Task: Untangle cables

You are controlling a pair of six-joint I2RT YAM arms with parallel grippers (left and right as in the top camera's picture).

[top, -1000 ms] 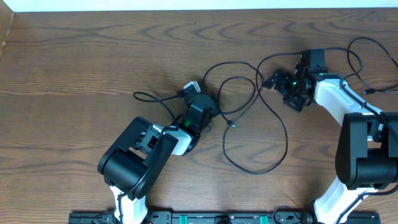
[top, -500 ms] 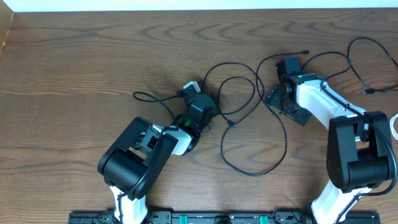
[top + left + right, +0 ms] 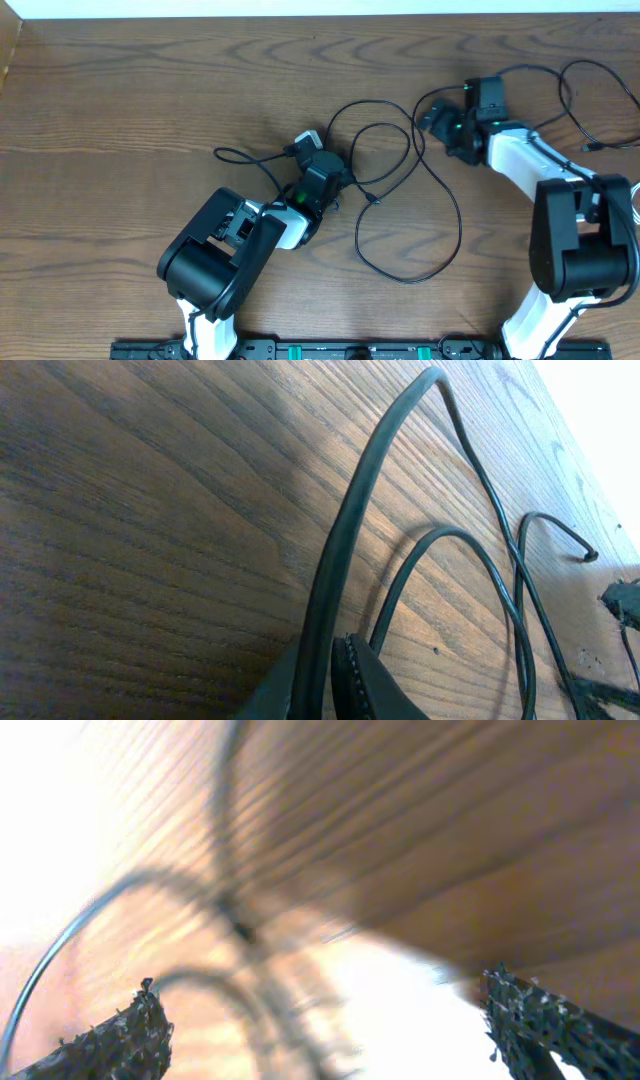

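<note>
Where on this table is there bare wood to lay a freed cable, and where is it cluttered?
Bare: the table left of the left arm, and the far strip along its edge. Also the near patch between the black cable loop and the right arm. Crowded: between the left pincer and right pincer, and the cables in the far-right corner.
</note>
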